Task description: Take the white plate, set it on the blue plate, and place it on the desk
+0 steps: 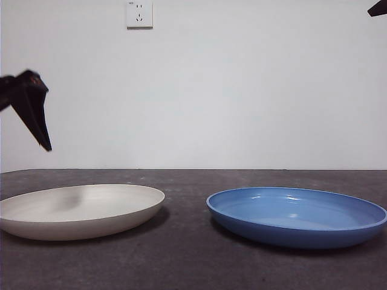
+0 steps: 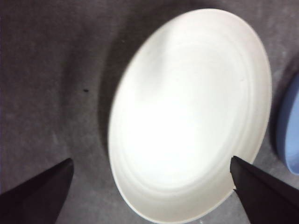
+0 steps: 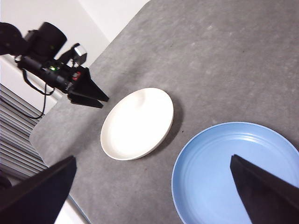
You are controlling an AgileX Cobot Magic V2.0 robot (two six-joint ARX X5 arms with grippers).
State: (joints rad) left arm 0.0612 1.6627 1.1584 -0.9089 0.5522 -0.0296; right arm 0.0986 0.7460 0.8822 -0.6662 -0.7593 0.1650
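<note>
The white plate [image 1: 81,209] lies flat on the desk [image 1: 187,266] at the left; it also shows in the left wrist view [image 2: 191,116] and the right wrist view [image 3: 137,123]. The blue plate [image 1: 296,214] lies flat beside it on the right, apart from it, and shows in the right wrist view [image 3: 233,175]; its edge shows in the left wrist view [image 2: 289,135]. My left gripper [image 2: 152,168] is open and empty, hovering above the white plate's outer side [image 1: 33,115]. My right gripper [image 3: 152,161] is open and empty, high above both plates, only a black tip [image 1: 378,8] in the front view.
A white wall with a socket [image 1: 139,14] stands behind the desk. The desk's edge [image 3: 51,154] runs close past the white plate, with a striped surface beyond it.
</note>
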